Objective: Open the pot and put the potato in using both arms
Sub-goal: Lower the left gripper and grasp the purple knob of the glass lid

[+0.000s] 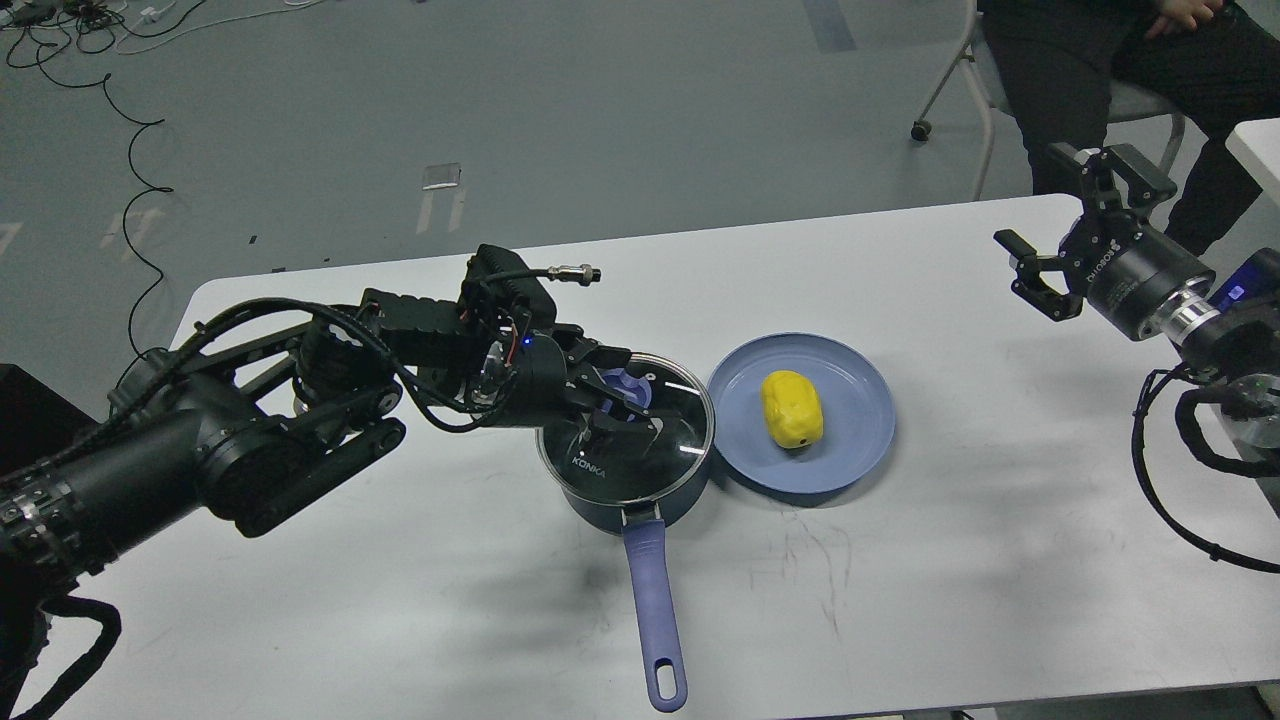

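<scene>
The dark blue pot (600, 495) with a long blue handle (655, 610) stands mid-table, its glass lid (660, 445) on it. My left gripper (622, 398) is down on the lid, its fingers open on either side of the blue knob (632, 383). The yellow potato (792, 408) lies on a blue plate (860, 440) just right of the pot. My right gripper (1032, 205) is open and empty, held above the table's far right corner, well away from the potato.
The white table (950, 580) holds only the pot and plate. A seated person and a chair (1100, 60) are behind the far right corner. Cables (130, 150) lie on the grey floor at the back left.
</scene>
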{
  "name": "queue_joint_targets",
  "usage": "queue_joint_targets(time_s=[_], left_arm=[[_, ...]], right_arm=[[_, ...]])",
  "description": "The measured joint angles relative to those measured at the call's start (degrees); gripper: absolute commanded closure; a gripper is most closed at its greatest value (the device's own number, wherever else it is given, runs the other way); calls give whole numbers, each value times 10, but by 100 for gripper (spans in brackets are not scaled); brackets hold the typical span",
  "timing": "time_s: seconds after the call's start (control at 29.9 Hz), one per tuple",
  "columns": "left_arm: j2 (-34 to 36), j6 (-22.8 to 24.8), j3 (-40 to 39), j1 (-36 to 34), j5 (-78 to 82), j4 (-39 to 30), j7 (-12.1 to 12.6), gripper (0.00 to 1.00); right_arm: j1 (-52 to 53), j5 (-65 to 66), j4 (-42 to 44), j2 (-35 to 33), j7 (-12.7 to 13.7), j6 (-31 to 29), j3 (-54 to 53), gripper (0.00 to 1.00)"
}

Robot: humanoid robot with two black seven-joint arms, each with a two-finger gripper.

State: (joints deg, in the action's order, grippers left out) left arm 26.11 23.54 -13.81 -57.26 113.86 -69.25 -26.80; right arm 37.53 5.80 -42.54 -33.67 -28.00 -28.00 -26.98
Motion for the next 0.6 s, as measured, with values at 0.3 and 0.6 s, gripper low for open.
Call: queue_joint_targets(time_s=[0.3, 0.6], left_arm=[[5, -2, -1, 13, -4, 8, 1, 2], [9, -3, -2, 19, -6, 8, -2, 13]], right_arm=[[0, 0, 0, 0, 0, 0, 0, 0], [0, 0, 0, 0, 0, 0, 0, 0]])
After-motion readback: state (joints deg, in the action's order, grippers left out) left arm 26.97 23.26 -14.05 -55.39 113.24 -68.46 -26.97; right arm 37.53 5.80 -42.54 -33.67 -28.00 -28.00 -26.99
